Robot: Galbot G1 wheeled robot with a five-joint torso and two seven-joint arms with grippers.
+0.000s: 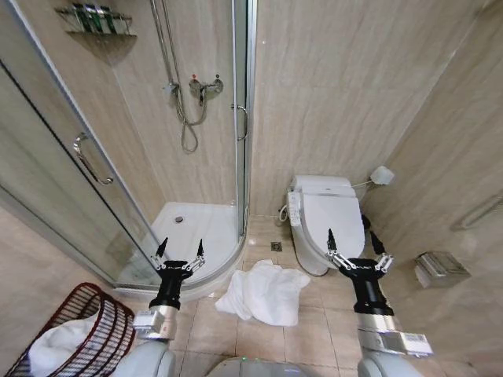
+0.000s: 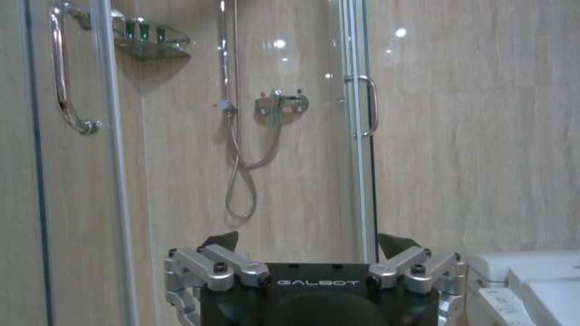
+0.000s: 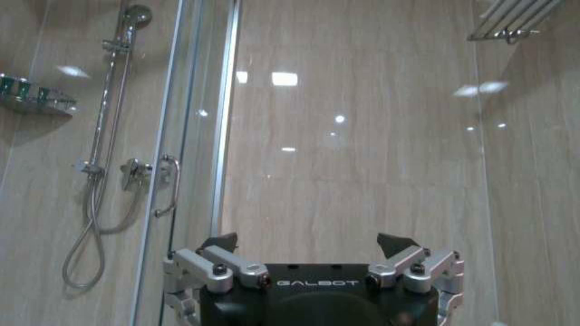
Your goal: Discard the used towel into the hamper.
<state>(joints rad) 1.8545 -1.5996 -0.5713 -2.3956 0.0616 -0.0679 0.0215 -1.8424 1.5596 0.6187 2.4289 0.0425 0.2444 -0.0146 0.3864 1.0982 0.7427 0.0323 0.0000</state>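
A crumpled white towel (image 1: 263, 292) lies on the tiled floor between the shower step and the toilet. The hamper (image 1: 100, 316), a dark reddish-brown open-weave basket, stands at the lower left with white cloth inside it. My left gripper (image 1: 180, 248) is raised and open, left of the towel and above the shower's curved edge. My right gripper (image 1: 355, 242) is raised and open to the right of the towel, in front of the toilet. Both grippers point at the wall, the left gripper (image 2: 308, 243) and right gripper (image 3: 308, 242) each with nothing between the fingers.
A white toilet (image 1: 326, 220) stands against the back wall. The glass shower cabin (image 1: 157, 157) with its white tray fills the left; its door handle (image 1: 90, 159) juts out. A paper holder (image 1: 440, 269) and a rail hang on the right wall.
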